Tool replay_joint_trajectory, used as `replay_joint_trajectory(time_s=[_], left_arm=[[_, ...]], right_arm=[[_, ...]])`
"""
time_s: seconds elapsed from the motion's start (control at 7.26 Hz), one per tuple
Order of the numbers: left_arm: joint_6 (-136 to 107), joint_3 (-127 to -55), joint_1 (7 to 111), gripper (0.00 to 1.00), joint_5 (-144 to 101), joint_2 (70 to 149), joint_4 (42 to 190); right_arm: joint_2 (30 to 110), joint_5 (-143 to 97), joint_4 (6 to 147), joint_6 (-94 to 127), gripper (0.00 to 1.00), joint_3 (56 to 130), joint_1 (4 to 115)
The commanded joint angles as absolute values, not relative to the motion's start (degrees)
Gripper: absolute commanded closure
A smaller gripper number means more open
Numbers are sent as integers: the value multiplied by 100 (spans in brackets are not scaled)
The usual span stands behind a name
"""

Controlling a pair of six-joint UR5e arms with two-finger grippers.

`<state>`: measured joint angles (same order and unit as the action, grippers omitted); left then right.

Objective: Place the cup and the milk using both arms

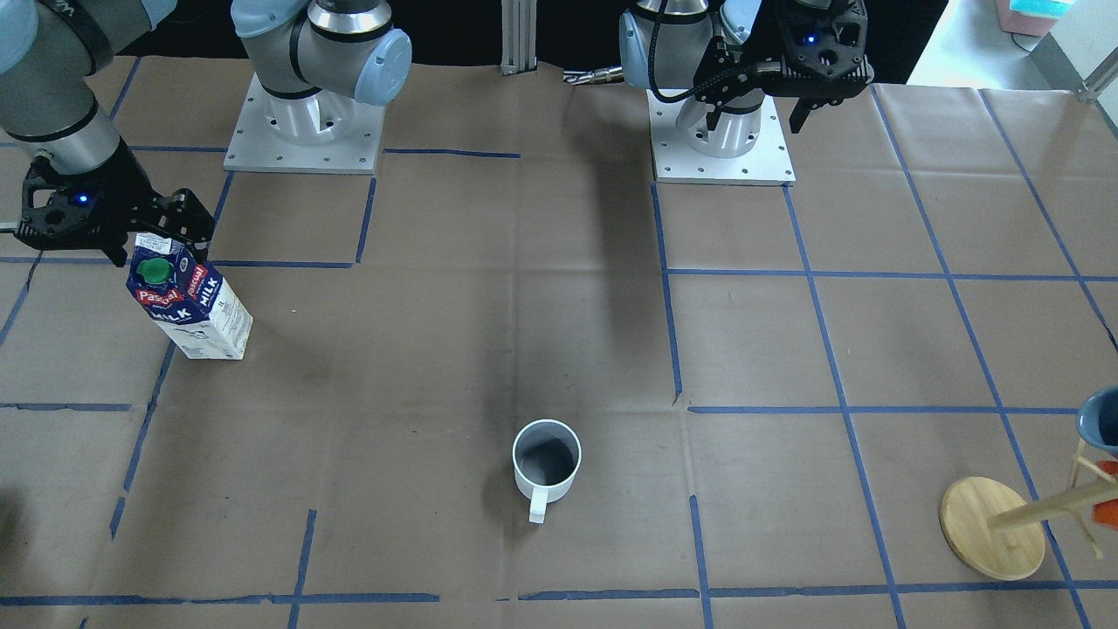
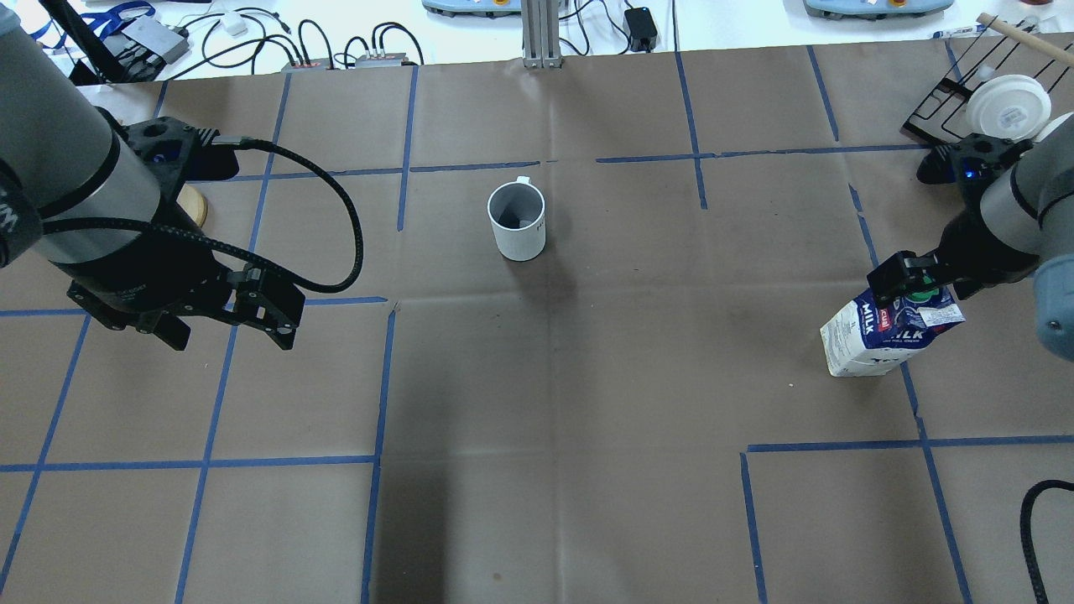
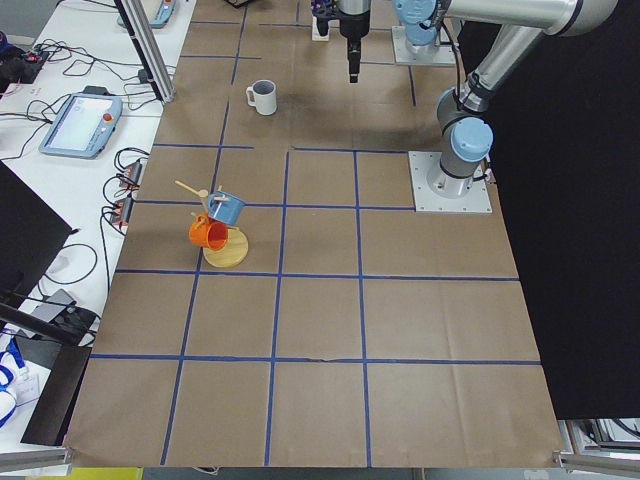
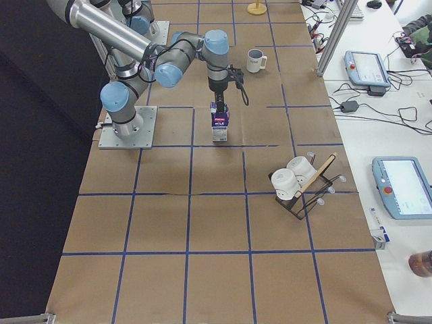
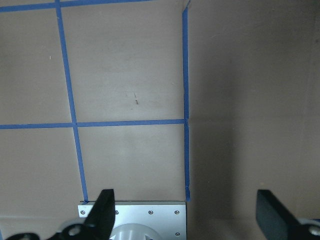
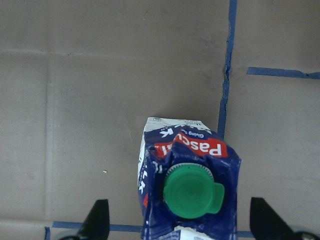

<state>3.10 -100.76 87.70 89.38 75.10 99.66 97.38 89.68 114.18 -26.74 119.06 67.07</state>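
Green cap up, the milk carton (image 6: 190,175) fills the bottom of the right wrist view. It stands on the brown paper-covered table (image 1: 454,349) just beside a blue tape line, on the robot's right side. The right gripper (image 6: 182,222) hangs directly over the carton, its jaws spread wide. One of its fingers (image 6: 100,220) sits to either side of the gable top, and a strip of table shows between the carton and at least one finger, so nothing is clasped. The white mug (image 1: 546,459) stands upright near the middle of the table with its grey inside showing. Its handle is turned away from the robot, and it is well apart from both grippers and from the carton. The left gripper (image 5: 185,215) is raised above the table near its own arm's base plate (image 5: 132,220). Its jaws are parted, with only bare paper, tape lines and part of that plate between its fingers (image 5: 102,210). At the table's edge on the robot's left stands a wooden mug tree (image 3: 225,250) carrying a blue cup and an orange cup. On the robot's right, past the carton, a black wire rack (image 4: 300,196) holds white cups.
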Motion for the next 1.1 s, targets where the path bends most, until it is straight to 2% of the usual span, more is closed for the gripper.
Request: replay_joint_trajectory(time_s=[0.0,0.28,0.41,0.69,0.83,0.96], left_arm=[[360,-10029,8701,0,8271,7638,9767],[614,-10081,8692,0,8305,7541,9378],[998,-9916,8753,0,8567,7541,9413],[1028,-9739,8771,0,8613,7576,9683],[1020,-9643,8763,0,8613,7576,9868],[1028,-9363,8763,0,8639,7663,10044]], right_arm=[[9721,8965,11548,-2637,0,12171,6645],[9660,8965,11637,-2584,2,12243,6645],[9581,8974,11637,-2584,8,12243,6645],[9536,8974,11637,-2593,48,12243,6645],[9545,8974,11637,-2619,62,12226,6645],[9554,8974,11637,-2593,64,12156,6645]])
